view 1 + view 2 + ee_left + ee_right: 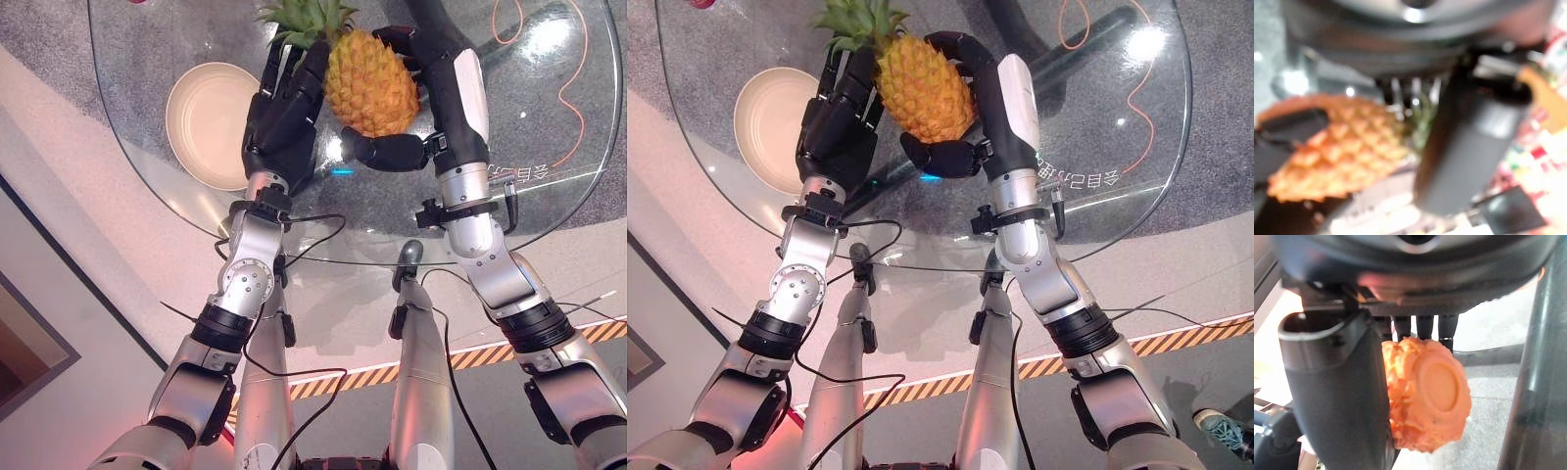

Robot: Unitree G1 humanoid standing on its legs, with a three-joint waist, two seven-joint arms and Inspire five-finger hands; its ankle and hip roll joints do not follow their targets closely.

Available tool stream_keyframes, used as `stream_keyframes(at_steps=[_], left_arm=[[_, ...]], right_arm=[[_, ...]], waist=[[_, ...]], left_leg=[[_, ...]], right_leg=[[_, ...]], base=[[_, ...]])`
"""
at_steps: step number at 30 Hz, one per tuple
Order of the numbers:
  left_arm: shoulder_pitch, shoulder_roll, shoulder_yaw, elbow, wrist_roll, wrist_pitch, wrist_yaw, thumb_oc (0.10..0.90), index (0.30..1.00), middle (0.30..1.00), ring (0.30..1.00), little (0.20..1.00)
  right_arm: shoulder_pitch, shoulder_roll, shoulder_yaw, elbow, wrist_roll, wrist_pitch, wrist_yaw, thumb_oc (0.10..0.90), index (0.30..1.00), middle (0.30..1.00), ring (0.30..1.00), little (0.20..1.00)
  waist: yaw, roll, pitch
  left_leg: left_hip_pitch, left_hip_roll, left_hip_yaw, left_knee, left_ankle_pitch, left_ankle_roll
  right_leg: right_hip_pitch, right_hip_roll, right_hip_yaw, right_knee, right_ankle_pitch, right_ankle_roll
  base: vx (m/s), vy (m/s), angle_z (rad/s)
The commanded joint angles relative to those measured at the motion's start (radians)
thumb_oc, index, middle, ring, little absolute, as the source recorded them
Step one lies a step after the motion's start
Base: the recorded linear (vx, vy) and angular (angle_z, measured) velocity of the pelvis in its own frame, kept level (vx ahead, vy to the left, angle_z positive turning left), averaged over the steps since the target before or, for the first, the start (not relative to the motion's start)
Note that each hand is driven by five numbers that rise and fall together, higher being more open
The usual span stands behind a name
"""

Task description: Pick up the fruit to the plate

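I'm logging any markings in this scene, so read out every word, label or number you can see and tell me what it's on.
Glass table: a short row of white characters near the edge beside the right hand, too small to read.
Pineapple, plate, left hand: no text visible.

Clear glossy glass table (549,147), rough-skinned pineapple (370,83)

Round glass table (549,127), cream plate (206,122) resting on it near its left edge
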Motion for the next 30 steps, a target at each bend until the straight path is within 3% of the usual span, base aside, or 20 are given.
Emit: stream_keyframes(at_steps=[1,20,30], left_arm=[[-0.107,0.008,-0.002,-0.093,-0.002,-0.071,-0.084,0.8,0.9,0.9,0.9,0.9],[-0.11,0.011,-0.003,-0.1,-0.048,-0.081,-0.081,0.8,0.9,0.9,0.9,0.9],[-0.105,0.022,-0.007,-0.095,-0.051,-0.114,-0.133,0.8,0.9,0.9,0.9,0.9]], right_arm=[[-0.134,-0.008,0.02,-0.191,0.0,-0.135,0.011,0.1,0.3,0.3,0.3,0.2],[-0.166,-0.048,0.072,-0.191,-0.025,-0.14,0.143,0.1,0.3,0.3,0.3,0.2],[-0.173,-0.078,0.083,-0.186,-0.037,-0.142,0.143,0.1,0.3,0.3,0.3,0.2]], waist=[[0.0,-0.025,-0.021],[0.005,-0.028,-0.021],[0.006,-0.031,-0.021]], left_leg=[[-0.031,-0.035,-0.037,0.088,-0.062,0.028],[-0.036,-0.035,-0.041,0.08,-0.052,0.023],[-0.038,-0.035,-0.044,0.081,-0.054,0.023]], right_leg=[[0.044,0.031,-0.061,-0.128,0.093,-0.013],[0.045,0.028,-0.068,-0.137,0.098,-0.011],[0.042,0.029,-0.068,-0.136,0.097,-0.01]], base=[[0.0,0.0,0.0],[0.0,0.0,0.0],[0.0,0.0,0.0]])
